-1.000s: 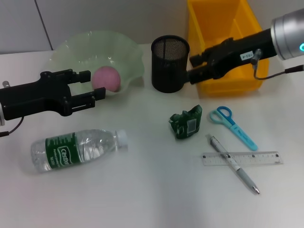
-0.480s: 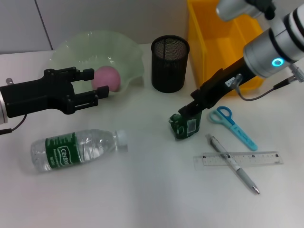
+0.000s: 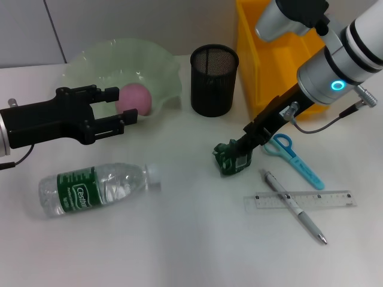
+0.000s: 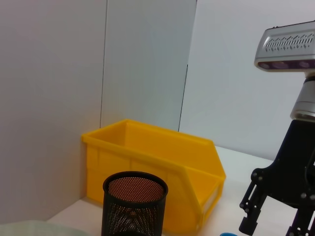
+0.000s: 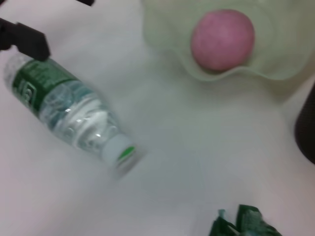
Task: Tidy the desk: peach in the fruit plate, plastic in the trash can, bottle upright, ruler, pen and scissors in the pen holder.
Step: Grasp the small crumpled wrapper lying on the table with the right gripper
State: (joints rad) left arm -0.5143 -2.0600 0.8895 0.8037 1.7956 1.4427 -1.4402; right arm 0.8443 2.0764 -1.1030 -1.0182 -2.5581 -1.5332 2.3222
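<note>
The dusty-pink peach (image 3: 135,98) (image 5: 222,38) lies in the pale-green fruit plate (image 3: 161,72). My left gripper (image 3: 117,109) hovers open just in front of that plate, holding nothing. The bottle (image 3: 96,188) (image 5: 64,105) lies on its side on the desk. My right gripper (image 3: 244,145) (image 4: 275,221) is still above the crumpled green plastic (image 3: 230,161) (image 5: 243,223), jaws apart. Scissors (image 3: 294,156), pen (image 3: 293,206) and clear ruler (image 3: 326,199) lie to the right, the pen crossing the ruler. The black mesh pen holder (image 3: 214,81) (image 4: 134,206) stands upright.
The yellow trash can (image 3: 281,107) (image 4: 162,162) stands at the back right, behind my right arm and beside the pen holder. A grey wall runs along the back of the desk (image 3: 191,239).
My right arm has swung from beside the pen holder and bin down towards the green plastic. The left arm has barely shifted.
</note>
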